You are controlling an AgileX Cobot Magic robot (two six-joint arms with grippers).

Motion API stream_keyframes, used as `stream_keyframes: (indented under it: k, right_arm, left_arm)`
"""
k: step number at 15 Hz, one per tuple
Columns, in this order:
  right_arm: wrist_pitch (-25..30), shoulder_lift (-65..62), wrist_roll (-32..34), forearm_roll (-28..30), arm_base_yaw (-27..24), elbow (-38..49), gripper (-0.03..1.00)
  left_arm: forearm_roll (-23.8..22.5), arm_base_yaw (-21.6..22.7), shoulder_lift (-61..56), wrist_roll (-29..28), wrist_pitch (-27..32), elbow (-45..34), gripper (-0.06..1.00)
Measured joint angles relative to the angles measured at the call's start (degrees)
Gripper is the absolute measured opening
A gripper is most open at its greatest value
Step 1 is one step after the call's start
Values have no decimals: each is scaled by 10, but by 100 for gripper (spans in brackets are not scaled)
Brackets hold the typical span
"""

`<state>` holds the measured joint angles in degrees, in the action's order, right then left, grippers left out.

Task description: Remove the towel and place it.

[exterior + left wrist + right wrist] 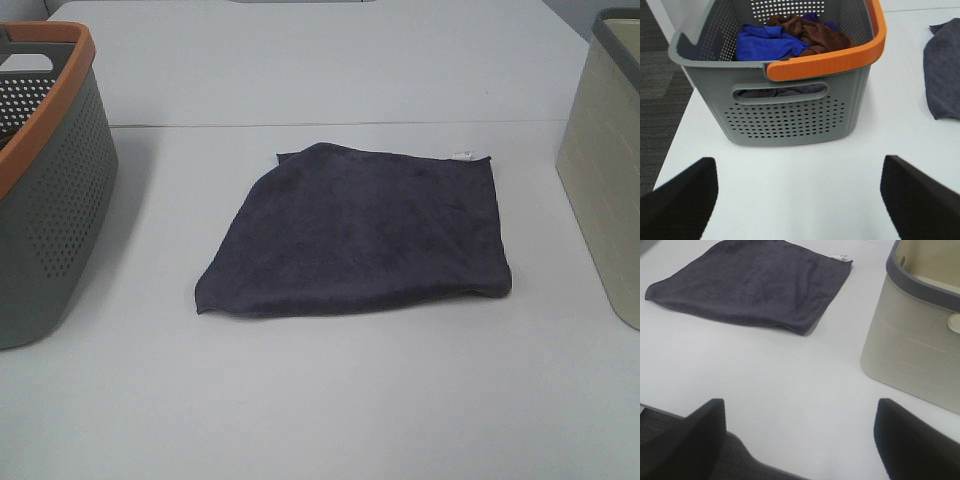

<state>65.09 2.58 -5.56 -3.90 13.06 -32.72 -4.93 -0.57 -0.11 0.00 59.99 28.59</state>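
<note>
Exterior high view: white flat counter (320, 400), grey perforated plastic basket with orange rim (45, 200) at left, beige plastic bin with grey rim (605, 180) at right. Dark navy-grey square microfibre towel (365, 232) lies flat on counter between them, touching neither, small white tag (462, 154) at far edge. Blue cloth (765, 42) and brown cloth (812, 32) inside basket. Left pincer (800, 197) released, empty. Right pincer (800, 440) released, empty.

The towel (365, 232) is a plain dark navy-grey with a small white tag (462, 154). The bench (320, 400) is plain white. The left basket (55, 200) is grey, dotted with rows of small holes, with an orange rim (830, 59); bright blue (767, 44), brown (812, 32) and purple cloths lie inside. The right bin (912, 347) is beige with a dark grey rim. The fingers (680, 200) are black.
</note>
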Motion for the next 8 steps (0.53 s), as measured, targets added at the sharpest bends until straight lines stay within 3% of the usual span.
stream_keyframes:
  k: [8]
  right_arm:
    - [-34, -28, -12, -15, 0, 38, 73]
  left_arm:
    - [45, 0, -1, 7, -2, -1, 83]
